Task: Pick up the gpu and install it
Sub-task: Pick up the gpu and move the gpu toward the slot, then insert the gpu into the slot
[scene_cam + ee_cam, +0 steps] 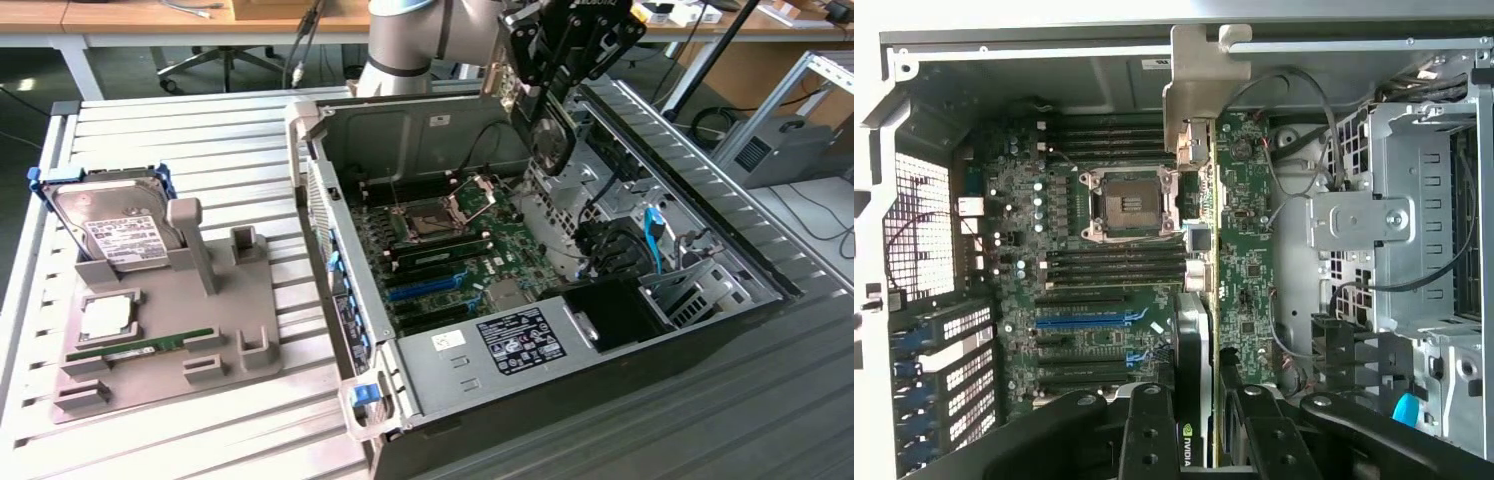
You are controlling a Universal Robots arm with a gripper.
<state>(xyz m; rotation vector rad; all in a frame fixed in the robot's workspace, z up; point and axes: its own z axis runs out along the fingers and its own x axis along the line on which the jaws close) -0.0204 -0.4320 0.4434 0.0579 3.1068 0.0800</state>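
The pick-up was done; the install was not. The gripper (567,70) was clenched on the gpu (547,130), holding it clear above the back half of the open computer case (467,360). The card hung on edge with its long side pointing down into the case and touched nothing inside. None of the expansion slots on the motherboard (454,250) in the floor of the case held a card, including the blue slot (434,287), so seating remained undone.

In the wrist view the gripper (1194,440) clamped the gpu (1192,330) between black, matte fingers (1144,430) pierced with round holes. The card was thin and flat, with a black plastic fan shroud on one face, a green circuit board on the other and a bent grey metal bracket at the far end. The case was bare, dull sheet steel with perforated panels. The motherboard was green and densely studded, with a square metal-framed CPU socket (434,222).

Outside the case, on the exterior view's left, a grey moulded fixture (254,300) held a shiny white-labelled hard drive (120,235) and a narrow green RAM stick (140,347).
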